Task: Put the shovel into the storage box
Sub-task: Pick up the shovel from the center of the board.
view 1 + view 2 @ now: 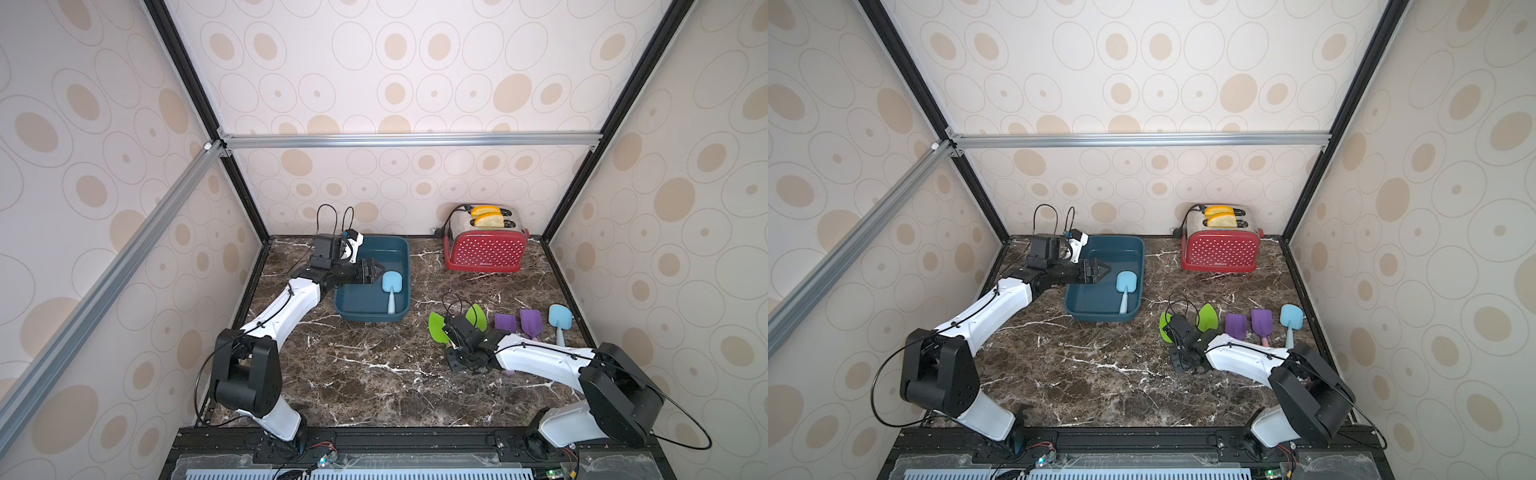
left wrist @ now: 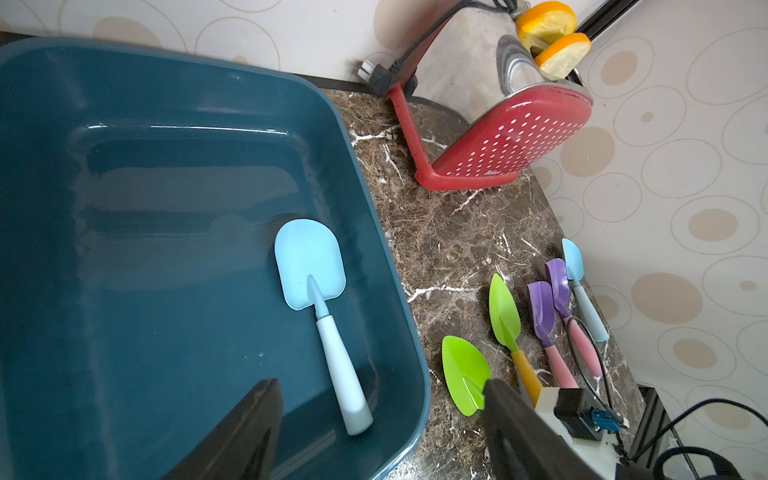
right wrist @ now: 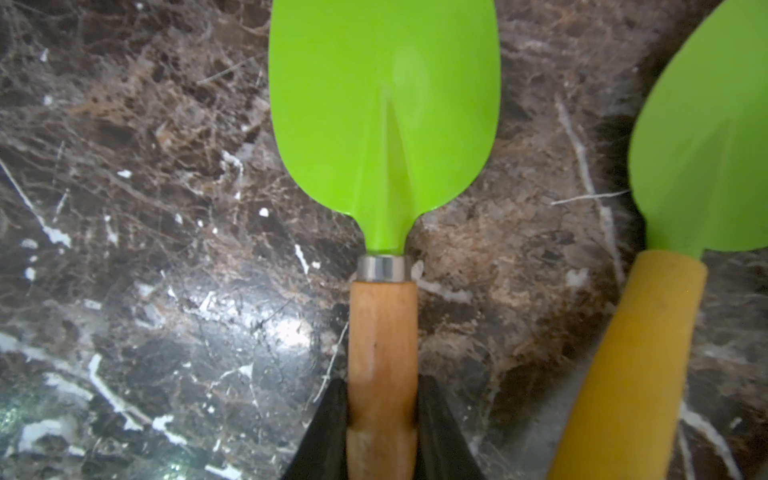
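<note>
The right gripper (image 3: 382, 399) is clamped on the wooden handle of the green shovel (image 3: 382, 124), which lies on the bench (image 1: 374, 374), well apart from the storage box (image 1: 370, 316). The left gripper (image 1: 375, 269) hangs wide open over the storage box, where a light blue shovel (image 1: 391, 284) lies inside.

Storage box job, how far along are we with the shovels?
Done: one light blue shovel lies inside the storage box, with the open left gripper empty over it. In hand: the right gripper is closed on the wooden-handled green shovel, apparently on the table. Left: that one, the yellow-handled green shovel, two purple shovels and a second light blue shovel, all outside the box.
</note>
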Robot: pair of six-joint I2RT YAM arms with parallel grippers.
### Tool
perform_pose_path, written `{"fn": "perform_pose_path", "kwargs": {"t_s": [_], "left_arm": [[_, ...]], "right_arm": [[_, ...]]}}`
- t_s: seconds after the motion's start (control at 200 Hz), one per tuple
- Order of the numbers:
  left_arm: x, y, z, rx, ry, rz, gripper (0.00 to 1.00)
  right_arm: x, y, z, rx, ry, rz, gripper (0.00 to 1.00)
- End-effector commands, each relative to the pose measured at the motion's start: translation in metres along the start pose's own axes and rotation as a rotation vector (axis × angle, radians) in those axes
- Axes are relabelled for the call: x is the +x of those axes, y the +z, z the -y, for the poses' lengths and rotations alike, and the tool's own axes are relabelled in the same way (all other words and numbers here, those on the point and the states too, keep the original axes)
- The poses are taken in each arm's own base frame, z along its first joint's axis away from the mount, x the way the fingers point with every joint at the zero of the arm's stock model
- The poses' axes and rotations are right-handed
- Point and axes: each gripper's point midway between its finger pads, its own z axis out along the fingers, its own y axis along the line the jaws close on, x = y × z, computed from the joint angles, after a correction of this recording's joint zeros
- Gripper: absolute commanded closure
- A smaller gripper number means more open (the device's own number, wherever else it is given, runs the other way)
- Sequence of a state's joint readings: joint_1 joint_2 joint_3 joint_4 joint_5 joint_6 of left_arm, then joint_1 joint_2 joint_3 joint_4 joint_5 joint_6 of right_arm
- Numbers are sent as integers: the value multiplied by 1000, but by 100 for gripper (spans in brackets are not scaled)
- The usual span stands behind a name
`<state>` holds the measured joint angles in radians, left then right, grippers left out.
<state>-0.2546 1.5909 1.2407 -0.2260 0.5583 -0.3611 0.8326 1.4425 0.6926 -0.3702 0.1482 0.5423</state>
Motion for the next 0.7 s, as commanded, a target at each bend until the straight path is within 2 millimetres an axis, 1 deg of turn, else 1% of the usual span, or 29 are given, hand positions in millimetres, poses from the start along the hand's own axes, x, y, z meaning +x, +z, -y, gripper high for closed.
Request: {"fn": "perform_pose_path", "kwargs": {"t_s": [0.0, 0.11, 0.16, 0.265, 0.376, 0.481, 0.546, 0.641, 0.696], "left_arm": [[-9, -9, 14, 36, 7, 39, 21], [-7, -8, 20, 80, -10, 42, 20], [-5, -8, 23, 101, -23, 44, 20], [5, -3, 31, 163, -61, 42, 20], [19, 4, 49, 237, -82, 25, 16], [29, 11, 74, 323, -79, 8, 12], [33, 15, 87, 374, -87, 0, 9], [35, 21, 94, 409, -107, 4, 4], [33, 22, 100, 441, -123, 17, 4]], "right_arm": [[0, -7, 4, 16, -12, -7, 96], [-10, -25, 9, 35, -26, 36, 100], [-17, -36, 10, 37, -33, 63, 100], [-34, -62, 10, 31, -52, 131, 100], [-53, -87, 7, 13, -77, 201, 100], [-71, -107, 0, -21, -99, 257, 100], [-81, -116, -4, -37, -110, 287, 100], [-92, -122, -8, -39, -125, 307, 100], [-96, -122, -10, -40, -135, 311, 100]]}}
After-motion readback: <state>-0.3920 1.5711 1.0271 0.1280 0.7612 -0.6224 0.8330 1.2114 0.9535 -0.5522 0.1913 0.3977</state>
